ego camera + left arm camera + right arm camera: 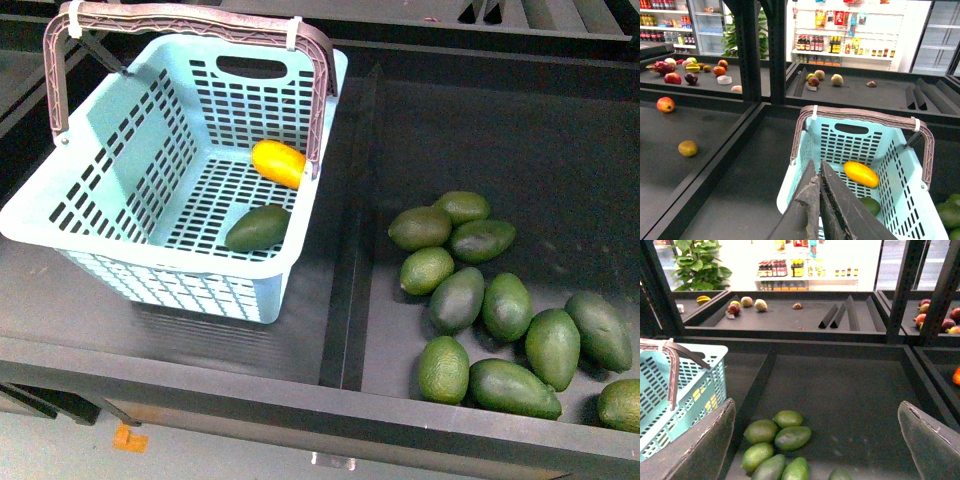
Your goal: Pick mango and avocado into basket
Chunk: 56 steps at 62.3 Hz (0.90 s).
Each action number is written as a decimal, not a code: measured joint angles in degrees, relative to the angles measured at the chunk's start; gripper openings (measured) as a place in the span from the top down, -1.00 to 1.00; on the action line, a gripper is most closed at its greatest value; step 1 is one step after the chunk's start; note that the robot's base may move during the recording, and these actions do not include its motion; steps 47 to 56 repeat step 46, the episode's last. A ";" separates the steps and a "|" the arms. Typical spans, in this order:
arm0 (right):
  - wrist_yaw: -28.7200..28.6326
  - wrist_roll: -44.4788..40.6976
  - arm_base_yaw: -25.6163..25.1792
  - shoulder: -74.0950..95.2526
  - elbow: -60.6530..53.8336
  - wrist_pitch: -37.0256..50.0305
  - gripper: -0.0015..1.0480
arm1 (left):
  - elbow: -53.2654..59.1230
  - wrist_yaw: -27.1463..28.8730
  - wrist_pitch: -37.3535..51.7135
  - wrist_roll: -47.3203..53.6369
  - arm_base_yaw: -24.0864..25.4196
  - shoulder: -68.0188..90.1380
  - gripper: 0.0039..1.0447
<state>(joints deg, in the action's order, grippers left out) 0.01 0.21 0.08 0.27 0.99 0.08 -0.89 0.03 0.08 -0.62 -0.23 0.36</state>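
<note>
Big dark shelf (200,330) all across, split by a raised divider (345,270). On the left part, the turquoise basket (120,190), brown handle (190,15) up at the far side. On the right part, a heap of loose avocados (480,300), well apart from the basket.

Inside the basket: the mango (278,162), orange-yellow, at the far right corner of the floor. Just nearer, the avocado (257,228), dark green, lying by the right wall. Close together, maybe not quite touching.

No arms in the front view. Left gripper (818,200) seen from its own wrist camera, above the near edge of the basket, fingers pressed together, nothing between them. Right gripper (815,440) seen from its wrist camera, above the avocado heap, fingers wide apart, nothing held.

Looks like the job is done: both fruits already in. Next move probably just pulling both arms back, clear of the basket, without bumping the handle.
</note>
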 joint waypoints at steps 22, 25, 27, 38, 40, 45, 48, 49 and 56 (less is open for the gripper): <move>0.00 0.00 0.00 0.00 0.00 0.00 -0.83 | 0.00 0.00 0.00 -0.02 0.00 0.00 0.70; 0.00 0.00 0.00 0.00 0.00 0.00 -0.83 | 0.00 0.00 0.00 -0.02 0.00 0.00 0.49; 0.00 0.00 0.00 0.00 0.00 0.00 -0.83 | 0.00 0.00 0.00 -0.02 0.00 0.00 0.35; 0.00 0.00 0.00 0.00 0.00 0.00 -0.83 | 0.00 0.00 0.00 0.00 0.00 0.00 -0.33; 0.00 0.00 0.00 0.00 0.00 0.00 -0.83 | 0.00 0.00 0.00 -0.02 0.00 0.00 -0.47; 0.00 0.00 0.00 0.00 0.00 0.00 -0.83 | 0.00 0.00 0.00 -0.02 0.00 0.00 -0.80; 0.00 0.00 0.00 0.00 0.00 0.00 -0.83 | 0.00 0.00 0.00 0.00 0.00 0.00 -0.84; 0.00 0.00 0.00 0.00 0.00 0.00 -0.83 | 0.00 0.00 0.00 0.00 0.00 0.00 -0.84; 0.00 0.00 0.00 0.00 0.00 0.00 -0.83 | 0.00 0.00 0.00 0.00 0.00 0.00 -0.84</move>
